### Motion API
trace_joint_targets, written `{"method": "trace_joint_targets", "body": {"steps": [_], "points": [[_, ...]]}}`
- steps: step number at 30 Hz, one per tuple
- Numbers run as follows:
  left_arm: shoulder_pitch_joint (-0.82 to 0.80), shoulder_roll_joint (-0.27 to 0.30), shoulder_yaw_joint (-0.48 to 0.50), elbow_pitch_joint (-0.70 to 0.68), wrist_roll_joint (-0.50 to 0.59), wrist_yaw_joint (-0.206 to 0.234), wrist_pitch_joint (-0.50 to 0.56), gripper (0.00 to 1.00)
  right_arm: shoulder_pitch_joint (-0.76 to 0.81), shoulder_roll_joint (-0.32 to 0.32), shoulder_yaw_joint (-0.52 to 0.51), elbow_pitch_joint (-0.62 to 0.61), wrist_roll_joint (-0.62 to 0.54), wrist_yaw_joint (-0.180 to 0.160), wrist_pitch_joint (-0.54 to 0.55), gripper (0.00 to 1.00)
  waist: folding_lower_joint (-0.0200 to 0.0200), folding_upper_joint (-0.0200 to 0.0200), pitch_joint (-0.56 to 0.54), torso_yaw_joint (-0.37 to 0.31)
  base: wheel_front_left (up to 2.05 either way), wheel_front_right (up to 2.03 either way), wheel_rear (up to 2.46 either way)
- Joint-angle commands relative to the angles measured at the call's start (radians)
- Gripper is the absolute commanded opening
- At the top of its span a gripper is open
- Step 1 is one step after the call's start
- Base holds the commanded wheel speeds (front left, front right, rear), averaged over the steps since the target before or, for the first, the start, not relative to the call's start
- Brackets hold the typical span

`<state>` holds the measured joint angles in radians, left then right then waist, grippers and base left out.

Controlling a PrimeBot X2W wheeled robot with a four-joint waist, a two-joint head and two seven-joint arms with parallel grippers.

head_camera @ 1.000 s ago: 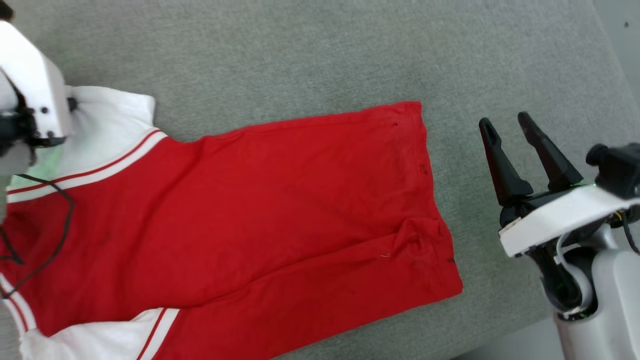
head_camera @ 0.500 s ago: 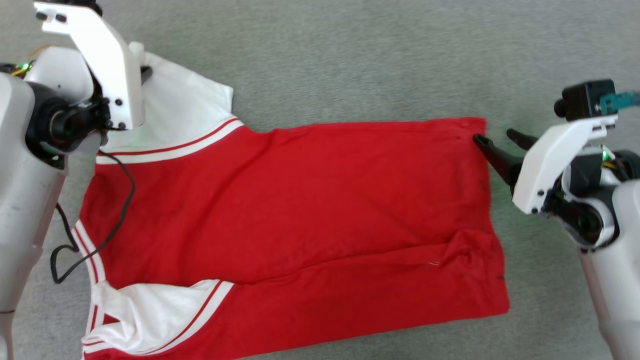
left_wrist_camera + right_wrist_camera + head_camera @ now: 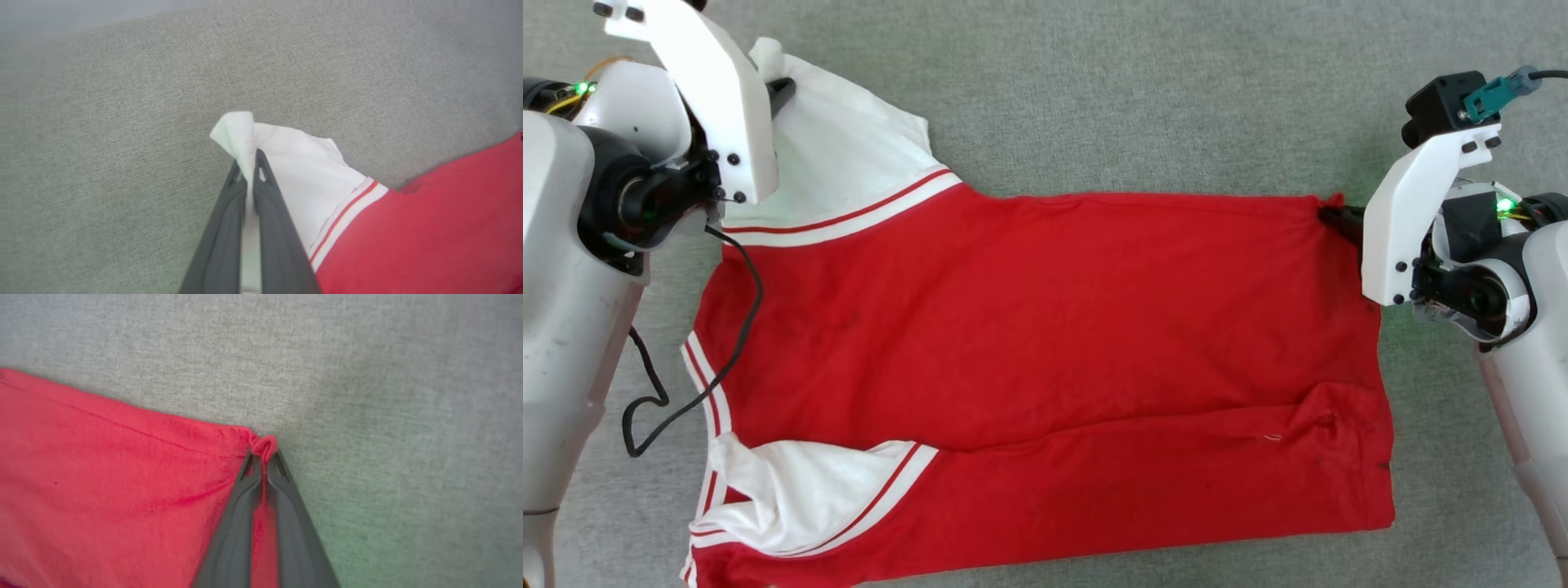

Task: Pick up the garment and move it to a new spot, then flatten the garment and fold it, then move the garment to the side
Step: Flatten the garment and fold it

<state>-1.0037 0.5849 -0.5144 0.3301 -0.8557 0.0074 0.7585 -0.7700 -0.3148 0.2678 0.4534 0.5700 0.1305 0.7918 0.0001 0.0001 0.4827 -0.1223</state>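
Observation:
The garment (image 3: 1045, 343), a bright red jersey with white red-striped sleeves, lies spread flat across the grey cloth surface, sleeves at the left, hem at the right. My left gripper (image 3: 778, 88) is shut on the far white sleeve's edge; in the left wrist view its fingers (image 3: 265, 196) pinch a fold of white cloth (image 3: 237, 130). At the far right hem corner my right gripper (image 3: 1335, 216) is shut on red cloth, and the right wrist view shows the bunched corner (image 3: 263, 446) caught between its fingertips (image 3: 261, 461). The near sleeve (image 3: 800, 490) lies crumpled at the lower left.
A grey woven surface (image 3: 1143, 90) stretches beyond the garment on the far side. A black cable (image 3: 698, 384) from my left arm hangs over the garment's collar end. My pale forearms stand at both side edges of the head view.
My right gripper moved in to the far hem corner and shut on it, having stood open before. The head camera shifted, so the whole scene slid in the picture. The left gripper stays shut on the sleeve.

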Motion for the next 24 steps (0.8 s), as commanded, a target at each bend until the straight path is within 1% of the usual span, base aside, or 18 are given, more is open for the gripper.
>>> {"method": "trace_joint_targets", "body": {"steps": [1,4,6,12,15,18,24], "points": [[0.017,0.001,0.006,-0.001,-0.001,-0.004,-0.017,0.0,0.0,0.001,0.016,0.002,-0.005,0.0,-0.016,0.0,-0.0001,-0.0001,-0.016,0.007,0.0,0.0,0.0],[0.035,-0.001,0.017,-0.005,-0.005,-0.006,-0.055,0.0,-0.026,-0.024,-0.005,-0.036,-0.016,0.0,-0.072,0.0,-0.0001,-0.0001,-0.051,0.018,0.0,0.0,0.0],[0.061,0.0,0.026,-0.012,-0.011,-0.004,-0.081,0.0,-0.014,-0.029,-0.021,-0.056,-0.013,0.0,-0.104,0.0,-0.0001,-0.0001,-0.081,0.026,0.0,0.0,0.0],[0.188,0.007,0.058,-0.067,-0.035,0.02,-0.169,0.0,0.096,-0.034,-0.097,-0.117,-0.002,0.0,-0.153,0.0,-0.0001,-0.0001,-0.183,0.058,0.0,0.0,0.0],[0.294,0.021,0.076,-0.117,-0.048,0.044,-0.216,0.0,0.176,-0.025,-0.129,-0.143,-0.002,0.0,-0.165,0.0,-0.0001,-0.0001,-0.233,0.067,0.0,0.0,0.0],[0.425,0.028,0.094,-0.175,-0.063,0.078,-0.269,0.0,0.273,-0.017,-0.164,-0.152,-0.007,0.0,-0.18,0.0,-0.0001,-0.0001,-0.283,0.077,0.0,0.0,0.0],[0.681,0.004,0.125,-0.263,-0.115,0.146,-0.358,0.0,0.438,0.01,-0.217,-0.165,-0.003,0.0,-0.216,0.0,-0.0001,-0.0001,-0.328,0.1,0.0,0.0,0.0]]}}
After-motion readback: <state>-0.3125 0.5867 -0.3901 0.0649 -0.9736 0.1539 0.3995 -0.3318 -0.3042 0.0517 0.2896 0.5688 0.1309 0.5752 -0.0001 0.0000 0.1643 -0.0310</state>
